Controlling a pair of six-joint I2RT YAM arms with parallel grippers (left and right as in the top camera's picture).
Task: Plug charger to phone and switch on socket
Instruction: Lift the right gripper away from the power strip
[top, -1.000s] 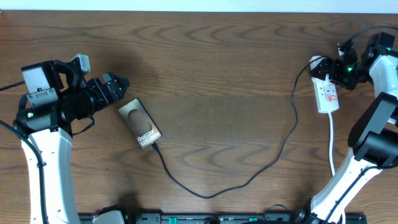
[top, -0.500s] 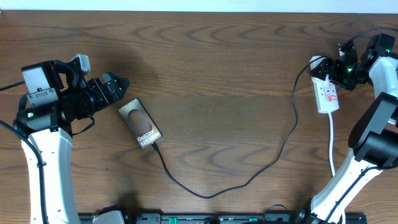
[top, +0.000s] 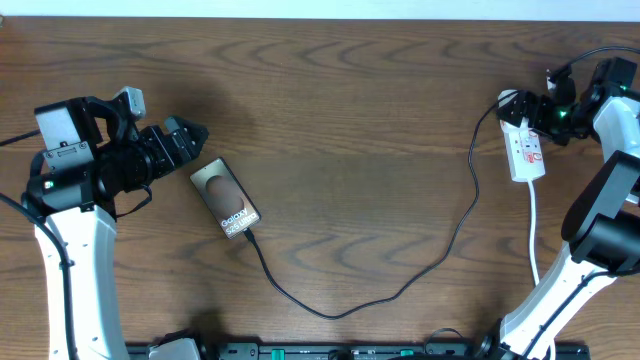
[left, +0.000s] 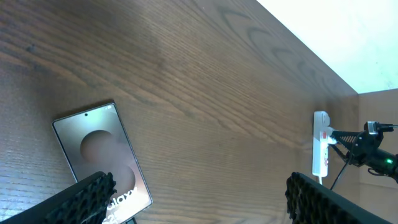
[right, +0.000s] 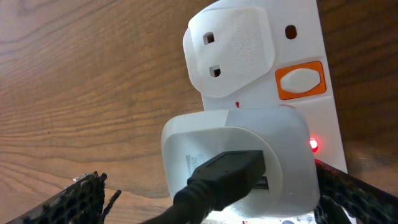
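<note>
**Both pincers open, charger strung from phone (top: 225, 199) to socket (top: 527, 150)**

The phone lies flat and slantwise on the left part of the bench (top: 350, 100), lettering up. The left pincer (top: 188, 133) sits just up and left of it. In the left wrist view its two fingertips (left: 93, 194) stand wide apart with nothing between them, above the phone's near end.

The charger (top: 332, 315) meets the phone's lower short edge. From there it loops toward the bench's near side and climbs to the socket at the far right. How deep the tip sits in the phone is too small to tell.

The right pincer (top: 537, 112) is at the socket's far end. In the right wrist view its fingers (right: 84, 198) are spread to either side of a white adapter (right: 242, 149) seated in the socket, with the black cable plugged into it. I cannot tell whether they touch it. An orange switch (right: 300, 81) sits beside the free outlet, and a small red light (right: 313, 144) glows next to the adapter.
</note>
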